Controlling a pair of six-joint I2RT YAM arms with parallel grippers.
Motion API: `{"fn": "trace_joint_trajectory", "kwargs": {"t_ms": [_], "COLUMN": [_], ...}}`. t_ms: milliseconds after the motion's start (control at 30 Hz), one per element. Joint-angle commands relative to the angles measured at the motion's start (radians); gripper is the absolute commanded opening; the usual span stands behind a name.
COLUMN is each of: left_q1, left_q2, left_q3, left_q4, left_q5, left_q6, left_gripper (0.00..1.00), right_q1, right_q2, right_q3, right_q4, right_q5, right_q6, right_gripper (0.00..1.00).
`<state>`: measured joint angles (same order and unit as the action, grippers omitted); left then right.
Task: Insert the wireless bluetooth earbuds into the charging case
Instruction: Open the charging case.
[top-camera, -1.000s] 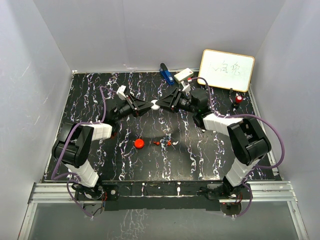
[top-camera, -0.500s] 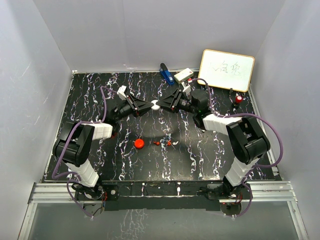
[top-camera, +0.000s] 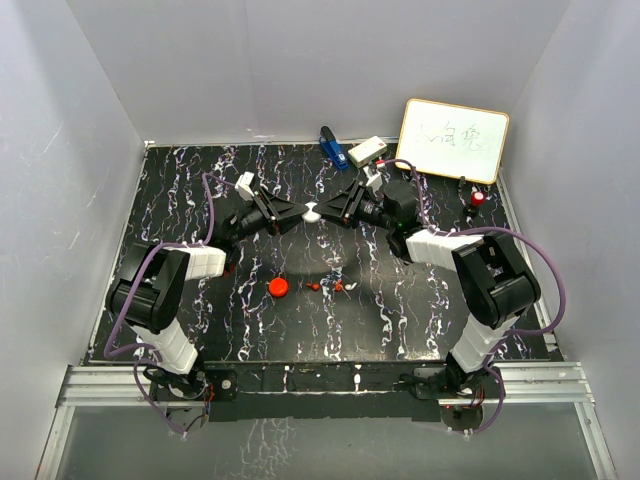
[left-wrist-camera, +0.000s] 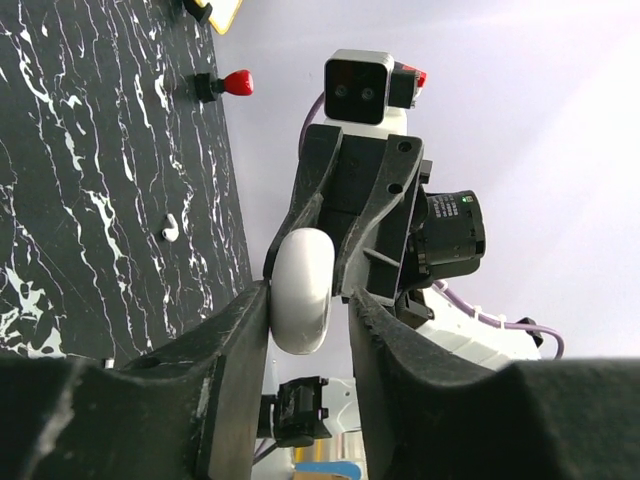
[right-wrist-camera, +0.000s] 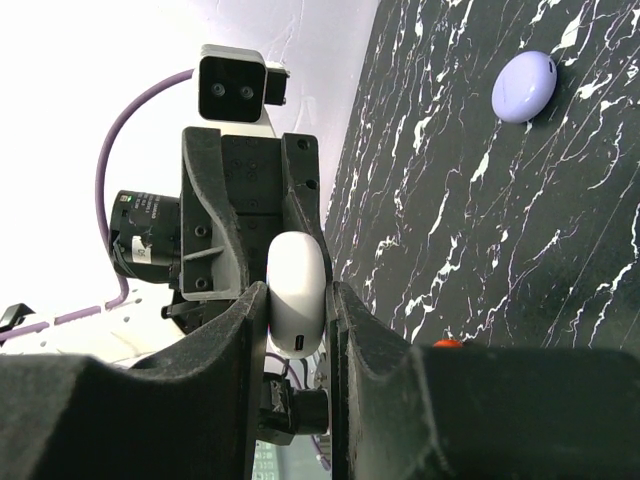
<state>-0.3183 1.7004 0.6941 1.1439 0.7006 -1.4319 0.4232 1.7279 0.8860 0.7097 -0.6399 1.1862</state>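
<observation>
The two arms meet at the centre of the frame. The left fingers are part open around the white charging case and the right fingers pinch it. Tiny red earbuds lie on the desk below centre, near a red round case.

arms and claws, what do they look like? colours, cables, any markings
The left arm and right arm have black joints with white shell segments. A purple cable loops along each. The left claw and right claw are matte black with two flat fingers, and each wrist carries a small white camera box. No readable markings show.
</observation>
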Motion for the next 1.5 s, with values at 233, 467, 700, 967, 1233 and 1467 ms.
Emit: {"fn": "trace_joint_trajectory", "kwargs": {"t_ms": [233,467,700,967,1233,1467], "left_q1": [-0.004,-0.004,-0.003,-0.002,-0.002,-0.002], "left_q2": [-0.030,-0.032,-0.033,-0.037,-0.035,-0.021], "left_q3": [0.011,0.009,0.003,0.000,0.000,0.008], "left_q4": [0.043,0.045,0.054,0.056,0.086,0.098], "left_q5": [-0.011,-0.015,-0.022,-0.030,-0.034,-0.020], "left_q6": [0.014,0.013,0.008,0.005,0.001,-0.005], "left_gripper": [0.24,0.32,0.30,0.28,0.25,0.28], "right_q1": [-0.013,-0.025,-0.028,-0.035,-0.037,-0.037], "right_q2": [-0.033,-0.045,-0.044,-0.040,-0.028,-0.019], "right_q3": [-0.015,-0.025,-0.043,-0.068,-0.085,-0.078], "right_q4": [0.052,0.056,0.084,0.134,0.186,0.186], "right_q5": [-0.012,-0.014,-0.014,-0.015,-0.016,-0.019], "right_q6": [-0.007,-0.004,0.013,0.043,0.073,0.073], "right_gripper": [0.00,0.00,0.00,0.00,0.00,0.00]}}
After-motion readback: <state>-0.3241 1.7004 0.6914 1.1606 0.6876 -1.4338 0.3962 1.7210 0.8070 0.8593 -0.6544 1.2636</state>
